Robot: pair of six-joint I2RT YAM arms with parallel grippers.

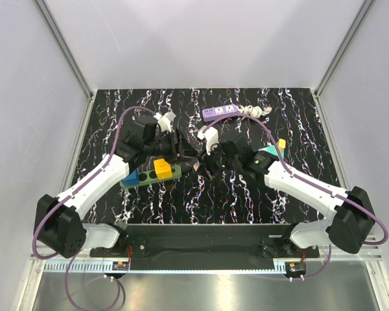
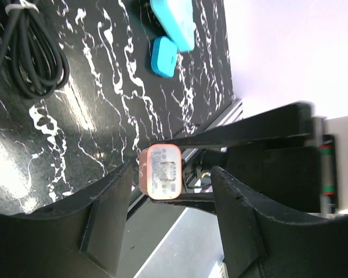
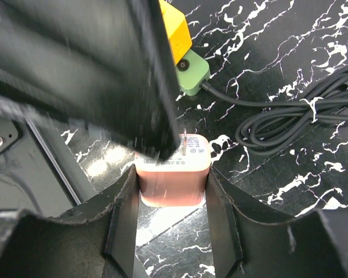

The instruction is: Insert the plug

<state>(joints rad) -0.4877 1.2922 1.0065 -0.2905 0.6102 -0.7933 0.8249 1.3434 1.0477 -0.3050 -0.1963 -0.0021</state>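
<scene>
Two arms, left arm (image 1: 94, 183) and right arm (image 1: 308, 188), carry two pincers, left pincer (image 2: 173, 174) and right pincer (image 3: 173, 174). One pink plug (image 3: 174, 188). Two strips: purple strip (image 1: 220, 112), green strip (image 1: 150, 176). Two teal blocks: large block (image 2: 173, 20), small block (image 2: 163, 56). One black cable coil (image 3: 290, 119).
</scene>
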